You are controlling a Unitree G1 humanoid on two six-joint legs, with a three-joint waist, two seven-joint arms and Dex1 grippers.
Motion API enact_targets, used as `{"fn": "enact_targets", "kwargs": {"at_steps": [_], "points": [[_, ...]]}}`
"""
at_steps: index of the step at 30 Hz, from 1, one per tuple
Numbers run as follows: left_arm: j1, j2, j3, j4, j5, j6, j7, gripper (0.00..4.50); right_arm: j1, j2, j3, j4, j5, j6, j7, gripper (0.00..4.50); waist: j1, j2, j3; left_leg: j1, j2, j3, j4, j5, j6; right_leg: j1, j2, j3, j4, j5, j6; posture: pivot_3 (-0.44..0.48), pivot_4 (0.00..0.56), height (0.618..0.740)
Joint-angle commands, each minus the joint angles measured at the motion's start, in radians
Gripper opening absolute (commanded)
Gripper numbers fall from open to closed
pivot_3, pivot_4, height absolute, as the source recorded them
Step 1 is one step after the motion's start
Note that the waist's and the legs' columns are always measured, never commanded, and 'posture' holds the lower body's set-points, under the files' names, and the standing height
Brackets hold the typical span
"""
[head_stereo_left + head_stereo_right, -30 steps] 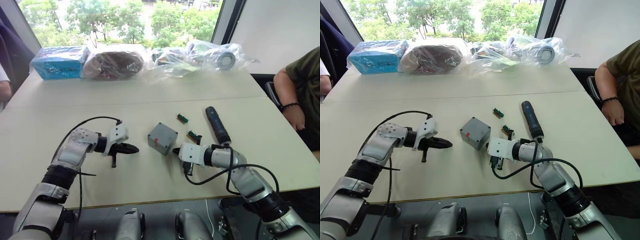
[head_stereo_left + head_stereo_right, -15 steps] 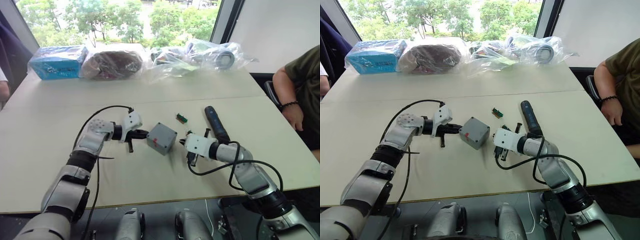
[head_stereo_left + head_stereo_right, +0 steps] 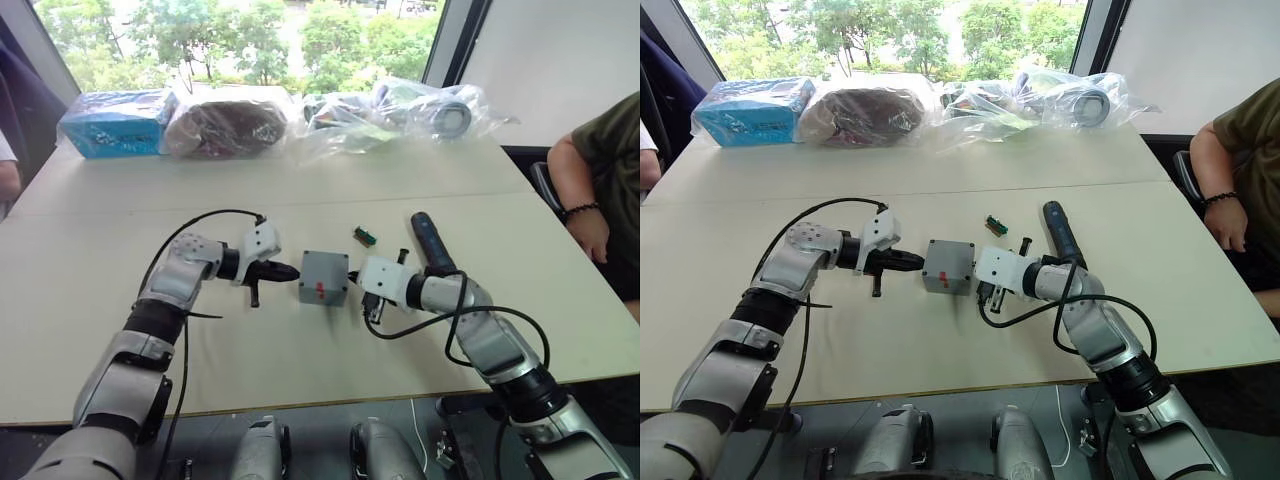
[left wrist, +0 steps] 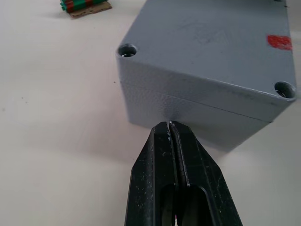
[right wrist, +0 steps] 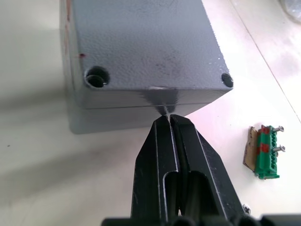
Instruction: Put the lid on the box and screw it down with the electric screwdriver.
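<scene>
Box (image 3: 323, 277) with the lid (image 4: 221, 42) already seated on it sits near the centre of the frame on the pale bench (image 3: 120, 330); a red mark (image 4: 281, 42) shows on the lid's flat face, and open screw holes sit at its corners. Left gripper (image 3: 288, 271) lies just left of the box, jaws pressed together and holding nothing, its tip at the box's side wall; right gripper (image 3: 981, 291) lies just right of the box, jaws likewise closed and empty, its tip at the opposite wall. Electric screwdriver (image 3: 431, 243) lies flat on the bench right of centre, beyond the right arm; a small green terminal block (image 3: 364, 236) rests above and right of the box, another (image 5: 266, 151) near the right gripper. Plastic-wrapped bundles (image 3: 400, 108) and a blue carton (image 3: 115, 123) line the top of the frame; a person's forearm (image 3: 580, 205) rests at the right edge.
</scene>
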Motion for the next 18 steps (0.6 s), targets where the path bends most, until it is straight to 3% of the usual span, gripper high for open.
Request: {"fn": "enact_targets", "kwargs": {"at_steps": [1,10,18], "points": [[0.022,0.014,-0.006,-0.104,-0.032,0.026,-0.038,0.0,-0.041,0.041,0.048,-0.014,0.012,-0.026,0.024,0.03,-0.002,0.0,0.0,0.0,0.0,0.0,0.0,0.0,0.0,0.0,0.0,0.0,0.0,0.0,0.0,0.0,0.15,0.74],[0.1,0.081,0.017,-0.253,-0.052,0.113,-0.051,0.0,-0.059,0.063,0.066,0.009,0.009,-0.036,0.029,0.03,-0.015,0.001,0.001,0.0,0.001,0.0,0.0,0.0,0.0,0.0,0.0,0.0,0.0,0.001,0.001,0.0,0.15,0.74],[0.121,0.106,0.019,-0.278,-0.048,0.118,-0.029,0.0,-0.056,0.039,0.077,0.019,-0.015,-0.059,0.035,0.03,-0.014,0.001,0.001,0.0,0.001,0.0,0.0,0.0,0.0,0.0,0.0,0.0,0.0,0.0,0.0,0.0,0.15,0.74]]}}
